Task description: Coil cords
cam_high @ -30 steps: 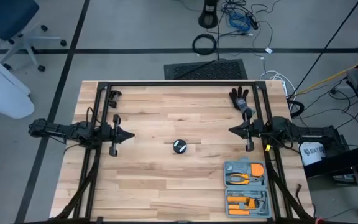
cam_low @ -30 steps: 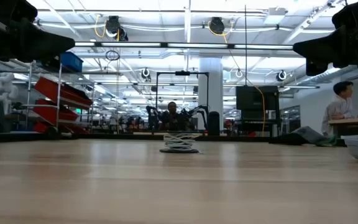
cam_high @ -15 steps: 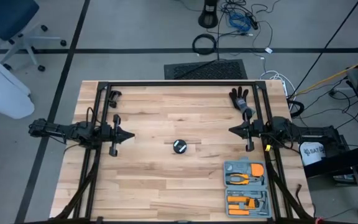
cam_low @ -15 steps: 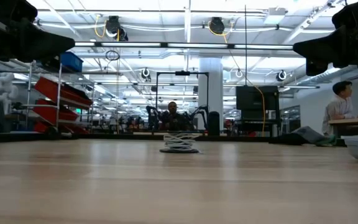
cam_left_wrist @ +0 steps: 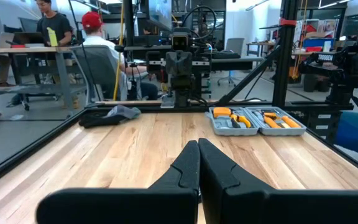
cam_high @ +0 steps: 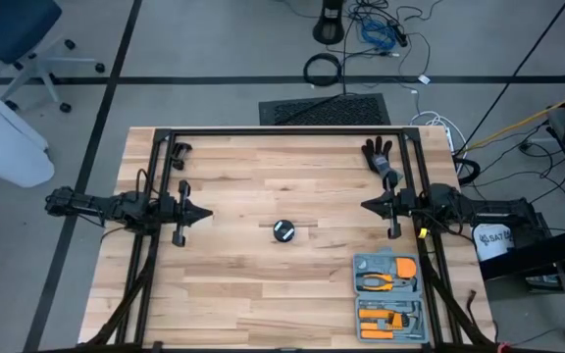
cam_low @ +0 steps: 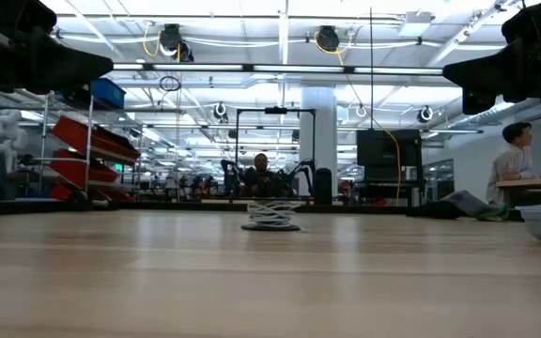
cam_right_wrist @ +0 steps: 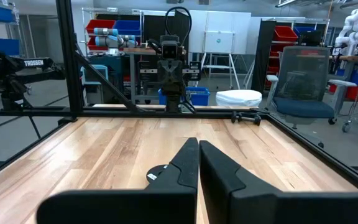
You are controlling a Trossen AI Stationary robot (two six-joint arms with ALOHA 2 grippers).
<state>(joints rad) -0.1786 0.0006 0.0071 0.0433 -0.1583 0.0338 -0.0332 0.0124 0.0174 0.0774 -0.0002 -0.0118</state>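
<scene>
Reel (cam_high: 283, 230) with white cord (cam_low: 271, 217) wound on it at table (cam_high: 243, 294) centre, left gripper (cam_high: 204, 213) and right gripper (cam_high: 367, 205) both closed empty well to either side; a careless nudge could likely loosen the coils.

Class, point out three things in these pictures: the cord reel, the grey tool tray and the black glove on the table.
cord reel (cam_high: 283, 230): high view, its dark centre.
tool tray (cam_high: 389, 293): high view, the divider between its compartments.
black glove (cam_high: 378, 154): high view, the palm.
</scene>
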